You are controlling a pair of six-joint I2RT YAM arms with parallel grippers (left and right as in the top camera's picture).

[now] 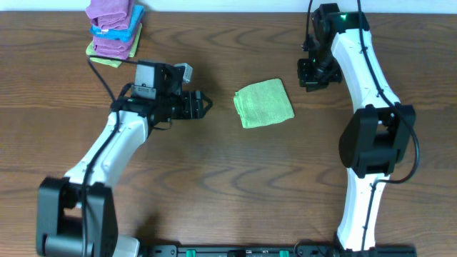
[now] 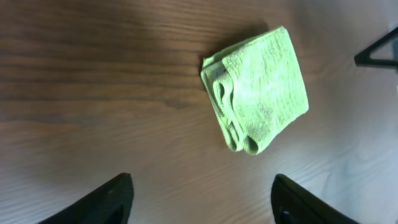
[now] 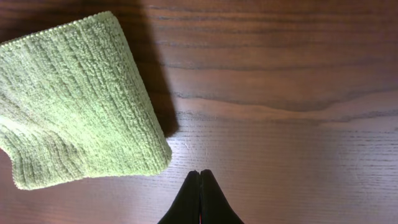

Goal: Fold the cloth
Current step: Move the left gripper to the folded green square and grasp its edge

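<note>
Lime-green cloth [image 1: 263, 103] lies folded at mid-table between two grippers, and neither one touches it.

Dark wood-grain table [image 1: 214, 178] carries two white arms [image 1: 107, 153] rising from its near edge. Further in, the left gripper [image 1: 203, 105] faces the cloth from the left, its black fingers [image 2: 115, 196] spread wide with nothing between them, a bare strip of wood separating it from the cloth. The cloth is a compact, slightly skewed rectangle of fuzzy, ribbed microfibre, several layers thick, with its rounded stacked folds along the edge nearest the left gripper. Beyond it on the right, the right gripper [image 1: 312, 76] sits near the cloth's corner, fingertips pressed together and holding nothing. At the far left corner is a stack of folded towels [image 1: 114, 30]: purple ones with a bright blue one between them and a yellow-green edge at the bottom.
</note>
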